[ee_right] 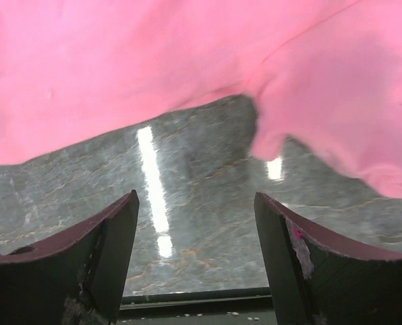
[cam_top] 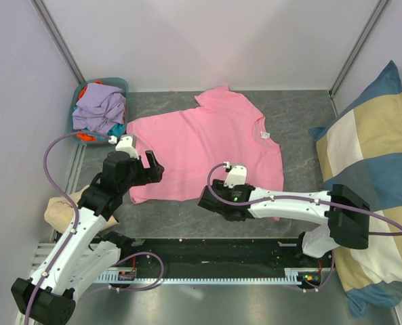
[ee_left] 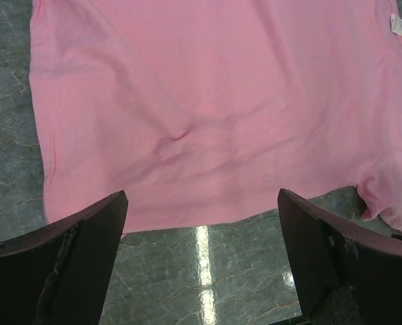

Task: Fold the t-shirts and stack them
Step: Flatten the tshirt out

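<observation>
From high over the near edge we look down on the whole worktop (cam_top: 295, 115). Our wrist cameras sit low and close, looking forward through the left gripper (ee_left: 202, 203) and right gripper (ee_right: 195, 203). All three share the near hem of the pink t-shirt (cam_top: 207, 145).

The t-shirt (cam_top: 207, 142) is bright pink, the table (cam_top: 297, 114) grey marbled, the cushion (cam_top: 370, 156) blue-and-cream checked.
</observation>
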Robot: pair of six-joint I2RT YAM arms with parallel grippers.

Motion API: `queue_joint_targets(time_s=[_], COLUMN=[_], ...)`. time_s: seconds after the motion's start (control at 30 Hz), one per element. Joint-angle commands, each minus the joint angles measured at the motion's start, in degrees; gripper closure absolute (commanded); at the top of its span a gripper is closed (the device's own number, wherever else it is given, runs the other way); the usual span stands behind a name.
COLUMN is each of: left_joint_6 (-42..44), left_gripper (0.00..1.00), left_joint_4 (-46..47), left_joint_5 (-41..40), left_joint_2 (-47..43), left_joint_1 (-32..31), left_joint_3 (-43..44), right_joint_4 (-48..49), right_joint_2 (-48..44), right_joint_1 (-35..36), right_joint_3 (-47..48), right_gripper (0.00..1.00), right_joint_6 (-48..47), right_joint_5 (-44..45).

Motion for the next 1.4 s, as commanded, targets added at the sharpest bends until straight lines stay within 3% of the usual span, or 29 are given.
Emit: queue_joint_targets(time_s=[0.0,0.23,0.47,0.77,0.97,1.23,1.37], left_joint_6=[-0.3,-0.1,-0.4,0.3,0.6,1.0,1.1], left_gripper=[0.00,0.00,0.00,0.00,0.00,0.00,0.00], left_joint_4=[-0.4,-0.3,-0.6,-1.8,-2.8,-3.5,-3.9], left_joint_5=[0.0,0.0,0.1,-1.5,-2.5,-3.3,-3.3], left_joint_2=[-0.6,-0.7,-0.9,-1.0,-1.5,-1.8,-2.2], left_joint_1=[0.0,0.0,-0.1,0.0,0.0,0.1,0.1], left_joint_3=[1.7,1.5,1.6,2.3,2.5,3.2,3.4], right_joint_4=[-9.1,-5.1,4.9,14.7,18.8,22.0,21.7], right_joint_2=[-6.6,-10.2,-5.3,11.0,17.1,22.4,18.7], right_joint_1=[-0.8,-10.7,-20.2,-21.5,-21.4,-21.3,-21.3], right_joint_3=[0.1,-4.4,-6.7,-3.6,0.2,5.9,5.1], right_gripper=[0.23,0.22,0.22,0.21,0.20,0.19,0.18], right_joint_6=[2.4,-5.4,-15.4,-21.4,-23.6,-26.8,-26.6], right_joint_5=[8.5,9.9,6.7,-0.8,-6.0,-9.6,-8.7])
